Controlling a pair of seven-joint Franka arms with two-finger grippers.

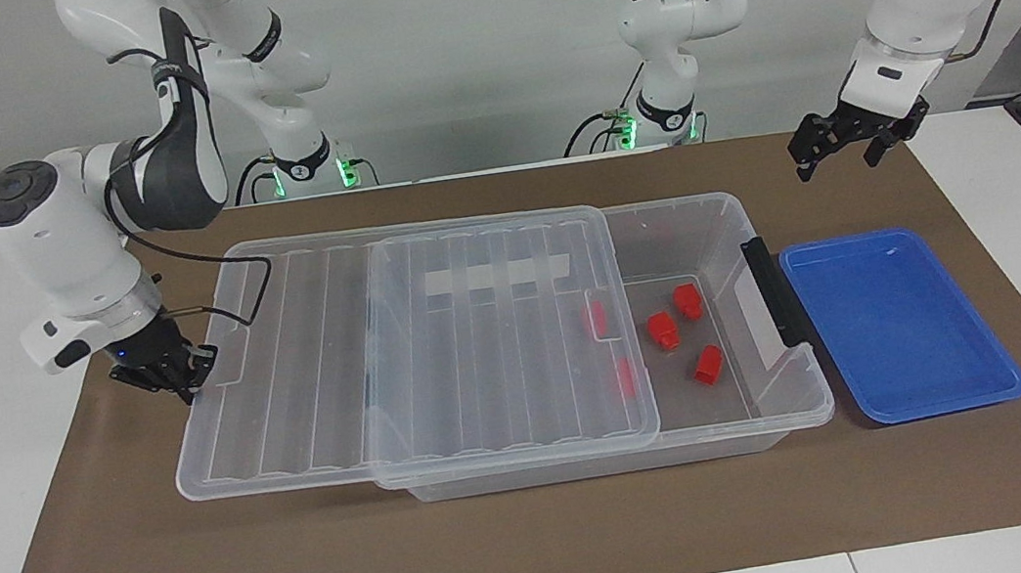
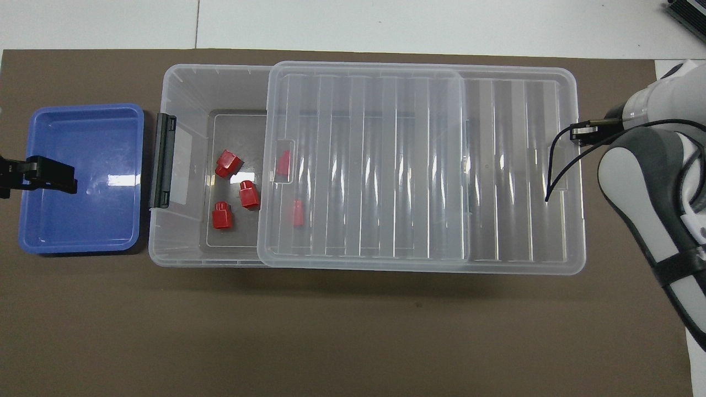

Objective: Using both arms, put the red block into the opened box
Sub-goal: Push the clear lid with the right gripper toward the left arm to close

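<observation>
The box of clear plastic lies lengthwise on the brown mat, and its ribbed lid covers most of it. Three red blocks lie on the uncovered floor near the black handle. Two more red blocks show through the lid. My right gripper is shut and its tips press on the lid's overhanging end edge. My left gripper hangs open and empty in the air by the blue tray. From above I see the box, the lid, a block, the right gripper and the left gripper.
A shallow blue tray, with nothing in it, sits on the mat beside the box's handle end, toward the left arm's end of the table; from above, the tray. The lid overhangs the box toward the right arm's end.
</observation>
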